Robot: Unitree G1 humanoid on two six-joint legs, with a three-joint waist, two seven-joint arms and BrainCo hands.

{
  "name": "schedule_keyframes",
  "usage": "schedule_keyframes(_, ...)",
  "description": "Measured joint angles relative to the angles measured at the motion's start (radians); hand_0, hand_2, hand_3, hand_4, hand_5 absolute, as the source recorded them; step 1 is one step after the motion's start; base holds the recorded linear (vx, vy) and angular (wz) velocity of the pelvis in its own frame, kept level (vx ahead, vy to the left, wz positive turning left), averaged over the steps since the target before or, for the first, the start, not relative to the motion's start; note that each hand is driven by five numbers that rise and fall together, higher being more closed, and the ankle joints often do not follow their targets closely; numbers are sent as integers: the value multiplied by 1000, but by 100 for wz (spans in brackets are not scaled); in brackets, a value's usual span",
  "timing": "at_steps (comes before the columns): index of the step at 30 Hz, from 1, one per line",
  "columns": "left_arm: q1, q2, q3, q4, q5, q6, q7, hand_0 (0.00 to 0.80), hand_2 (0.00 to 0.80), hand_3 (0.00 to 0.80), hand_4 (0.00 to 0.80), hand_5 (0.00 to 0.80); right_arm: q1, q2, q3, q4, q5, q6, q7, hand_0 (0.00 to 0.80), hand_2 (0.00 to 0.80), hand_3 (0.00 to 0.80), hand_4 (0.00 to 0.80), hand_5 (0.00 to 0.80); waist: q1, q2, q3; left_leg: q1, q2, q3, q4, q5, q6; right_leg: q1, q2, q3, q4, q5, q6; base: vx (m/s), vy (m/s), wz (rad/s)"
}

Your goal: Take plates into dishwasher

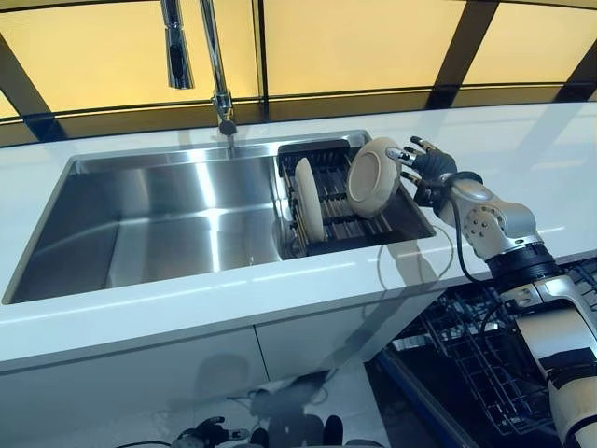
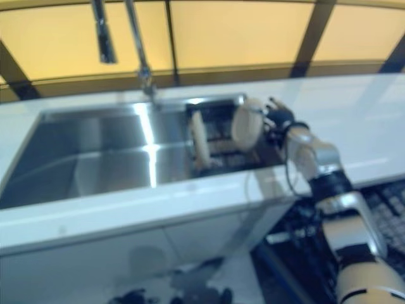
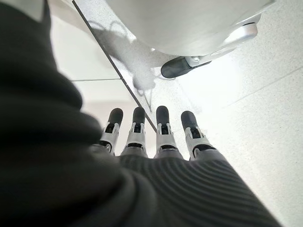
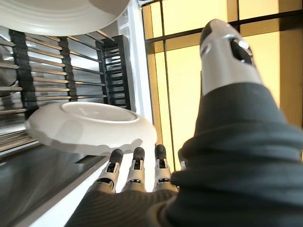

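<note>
**A:** From the head, what's around the sink?

**B:** It's a brushed steel basin set in a glossy white counter, with a chrome tap rising behind it. At the sink's right end sits a black slatted drying rack. One round cream plate stands on edge in the rack. A second, deeper cream plate is tilted upright just right of it, above the rack's slats.

**A:** And the arm?

**B:** The right hand reaches across the counter to the sink's right end, its fingers spread against that second plate's rim. Below the counter, right of the sink, a dark wire dishwasher basket shows.

**A:** The left wrist view?

**B:** The left hand hangs over speckled pale floor, fingers straight, side by side, holding nothing.

**A:** The right wrist view?

**B:** The fingers lie straight under the smooth plate's rim, thumb lifted apart; I can't tell whether it clamps. Rack bars run behind.
</note>
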Motion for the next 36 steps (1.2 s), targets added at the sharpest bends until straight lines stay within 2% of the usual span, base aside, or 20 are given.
schedule_keyframes(8,-5,2,-1,-1,0,2,0,0,0,0,0,0,-54,0,0,87,-1,1,3,0,0,0,0,0,4,0,18,0,1,-1,1,0,0,1,0,-2,1,0,0,8,-3,0)
schedule_keyframes(18,-9,4,-5,-18,0,16,0,0,0,0,0,0,-58,0,0,153,0,6,5,0,0,0,0,0,52,-2,24,-2,-3,-7,1,0,0,2,0,-7,1,-3,-2,8,-3,1)
schedule_keyframes(36,-7,21,-22,-30,-1,18,0,0,0,0,0,0,-64,2,1,198,-29,52,35,0,0,0,0,0,53,-20,40,12,-4,-9,1,0,-1,18,-1,-9,1,-6,0,15,-3,0)
